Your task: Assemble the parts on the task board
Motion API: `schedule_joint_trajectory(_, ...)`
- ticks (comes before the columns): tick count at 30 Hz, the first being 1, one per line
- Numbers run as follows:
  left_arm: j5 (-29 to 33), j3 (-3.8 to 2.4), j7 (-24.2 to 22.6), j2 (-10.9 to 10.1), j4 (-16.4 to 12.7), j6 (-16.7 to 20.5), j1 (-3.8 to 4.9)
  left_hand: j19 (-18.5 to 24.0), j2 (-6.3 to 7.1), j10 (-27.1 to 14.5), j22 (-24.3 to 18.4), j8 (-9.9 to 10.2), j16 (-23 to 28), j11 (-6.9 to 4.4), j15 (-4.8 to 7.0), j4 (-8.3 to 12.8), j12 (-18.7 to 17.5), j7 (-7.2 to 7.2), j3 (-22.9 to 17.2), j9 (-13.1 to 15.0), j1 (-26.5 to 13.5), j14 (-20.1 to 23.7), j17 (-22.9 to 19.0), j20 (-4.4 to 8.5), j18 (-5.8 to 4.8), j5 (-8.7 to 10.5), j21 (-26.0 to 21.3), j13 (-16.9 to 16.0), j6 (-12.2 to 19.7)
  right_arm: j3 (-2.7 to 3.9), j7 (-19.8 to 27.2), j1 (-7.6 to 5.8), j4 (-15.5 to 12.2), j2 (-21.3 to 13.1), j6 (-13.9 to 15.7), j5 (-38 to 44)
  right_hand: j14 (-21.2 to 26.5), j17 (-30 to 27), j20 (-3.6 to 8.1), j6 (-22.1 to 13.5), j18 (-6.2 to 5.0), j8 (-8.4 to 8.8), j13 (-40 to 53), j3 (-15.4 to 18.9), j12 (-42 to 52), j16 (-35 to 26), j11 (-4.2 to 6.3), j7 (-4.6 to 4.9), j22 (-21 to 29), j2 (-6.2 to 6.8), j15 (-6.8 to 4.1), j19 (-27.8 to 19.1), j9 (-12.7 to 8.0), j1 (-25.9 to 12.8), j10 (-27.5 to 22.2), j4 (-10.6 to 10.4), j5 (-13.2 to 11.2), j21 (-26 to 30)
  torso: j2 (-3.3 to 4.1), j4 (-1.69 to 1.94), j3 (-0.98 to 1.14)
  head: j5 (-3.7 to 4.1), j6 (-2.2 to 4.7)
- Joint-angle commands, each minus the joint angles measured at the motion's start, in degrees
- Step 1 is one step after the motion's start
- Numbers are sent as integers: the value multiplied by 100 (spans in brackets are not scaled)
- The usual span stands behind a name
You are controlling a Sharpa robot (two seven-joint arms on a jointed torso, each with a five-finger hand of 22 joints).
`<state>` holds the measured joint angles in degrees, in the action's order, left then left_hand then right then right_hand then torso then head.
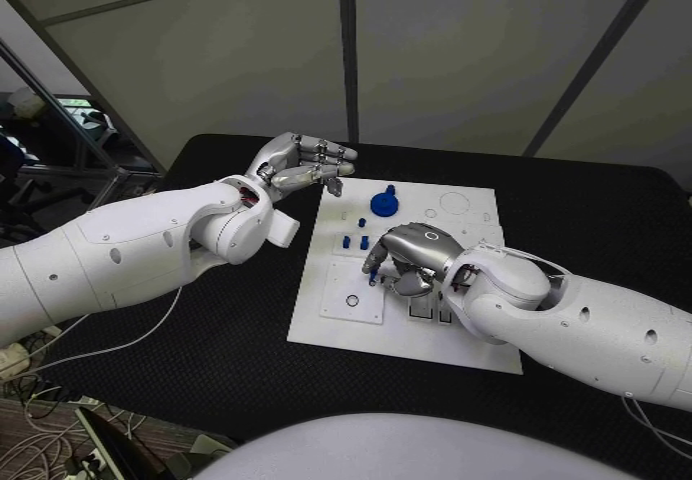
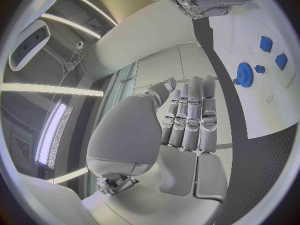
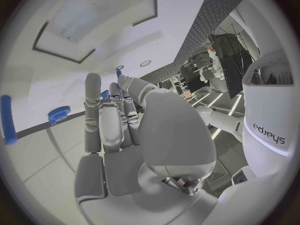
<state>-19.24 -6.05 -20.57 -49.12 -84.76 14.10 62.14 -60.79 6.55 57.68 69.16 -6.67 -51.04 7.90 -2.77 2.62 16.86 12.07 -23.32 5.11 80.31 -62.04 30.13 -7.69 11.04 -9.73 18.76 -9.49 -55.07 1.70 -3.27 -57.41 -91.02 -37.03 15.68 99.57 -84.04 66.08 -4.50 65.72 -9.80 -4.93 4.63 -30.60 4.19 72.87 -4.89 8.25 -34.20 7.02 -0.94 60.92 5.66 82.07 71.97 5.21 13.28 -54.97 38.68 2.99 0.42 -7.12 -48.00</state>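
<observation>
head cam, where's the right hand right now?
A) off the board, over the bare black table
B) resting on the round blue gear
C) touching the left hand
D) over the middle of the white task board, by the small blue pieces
D: the right hand sits over the middle of the white task board, fingers down by the small blue pieces, apart from the round blue gear and the left hand.

Cool, even light falls from overhead, and the white task board [image 1: 397, 330] is bright against the dull black table [image 1: 216, 350]. Soft shadows sit under the right hand [image 1: 411, 255] on the board. Ceiling strip lights [image 2: 53, 89] glare in the left wrist view. Both wrist views bend straight edges hard near their dark rims.
</observation>
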Motion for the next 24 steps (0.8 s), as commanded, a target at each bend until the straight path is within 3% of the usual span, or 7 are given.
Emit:
schedule_joint_trajectory(1,24,-3,-59,5,-4,-15,7,1,-42,-31,6,-22,27,-13,-19,1,28,-5,32,-1,17,13,-8,-53,-74,24,-6,2,24,2,10,0,0,2,-134,92,-218,6,5,13,-80,34,3,-6,15,23,75,25,-7,-25,-13,-33,6,-57,101,-2,31,-30,0,-2,-1,-14,-12)
schedule_joint_trajectory(24,24,-3,3,22,22,-92,7,-2,-39,-30,4,-39,28,-15,-17,-4,46,-6,47,0,6,7,-13,-54,-72,26,-6,2,20,1,-20,18,-33,-18,-334,112,-219,17,0,20,-80,33,7,4,15,35,77,23,-12,-36,-10,-39,10,-77,105,-12,31,-35,2,2,-1,-16,-42)
